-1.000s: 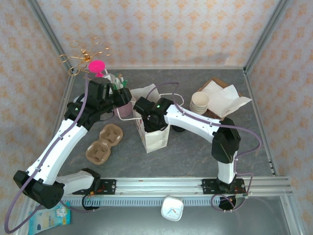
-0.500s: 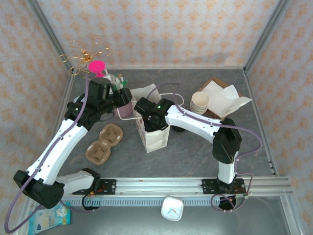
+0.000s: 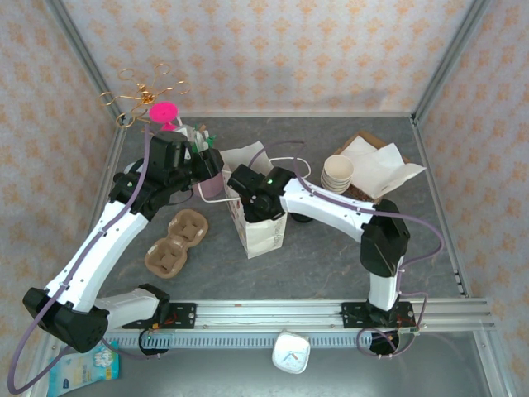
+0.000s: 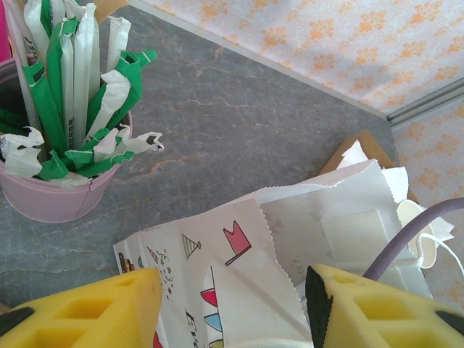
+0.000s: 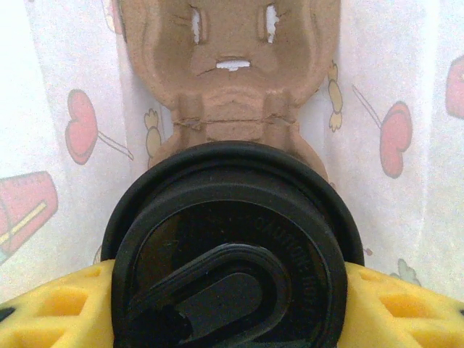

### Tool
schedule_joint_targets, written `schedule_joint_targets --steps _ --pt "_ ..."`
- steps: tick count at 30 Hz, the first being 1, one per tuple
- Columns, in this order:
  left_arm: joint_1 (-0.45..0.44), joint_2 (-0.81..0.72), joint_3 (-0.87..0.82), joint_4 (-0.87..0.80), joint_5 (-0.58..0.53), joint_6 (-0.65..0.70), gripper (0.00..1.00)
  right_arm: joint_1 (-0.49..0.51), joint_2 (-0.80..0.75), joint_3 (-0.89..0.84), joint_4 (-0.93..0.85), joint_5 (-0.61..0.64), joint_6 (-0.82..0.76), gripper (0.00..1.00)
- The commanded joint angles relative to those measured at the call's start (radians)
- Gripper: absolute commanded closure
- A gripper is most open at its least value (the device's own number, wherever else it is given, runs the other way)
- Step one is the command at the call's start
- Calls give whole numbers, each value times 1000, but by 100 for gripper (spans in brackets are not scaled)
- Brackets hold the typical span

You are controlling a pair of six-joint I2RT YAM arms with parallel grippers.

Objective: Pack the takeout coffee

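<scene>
Clamping takeout coffee (image 5: pixel 230 217) with right gripper (image 5: pixel 232 304) inside paper bag (image 4: pixel 239 283).
Straddling its left rim with left gripper (image 4: pixel 233 308), fingers spread apart.

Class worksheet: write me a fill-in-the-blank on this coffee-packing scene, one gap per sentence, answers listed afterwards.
1. The right gripper has its jaws closed on the takeout coffee by its black ____.
2. The cardboard carrier beyond it lies inside the paper ____.
3. The bucket of wrapped straws is coloured ____.
4. The left gripper has its jaws ____, gripping nothing.
Answers: lid; bag; pink; open.
</scene>
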Motion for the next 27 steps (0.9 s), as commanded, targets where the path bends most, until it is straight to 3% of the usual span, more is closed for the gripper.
schedule_joint_targets --steps 1,10,27 --pt "6 -14 -7 -26 -1 14 43 -10 46 -76 31 -17 -2 41" --pt "7 -16 -3 -31 -7 17 42 -13 67 -92 42 -8 -7 40" --pt "7 -14 3 -30 -7 18 41 -16 70 155 -120 70 -13 19"
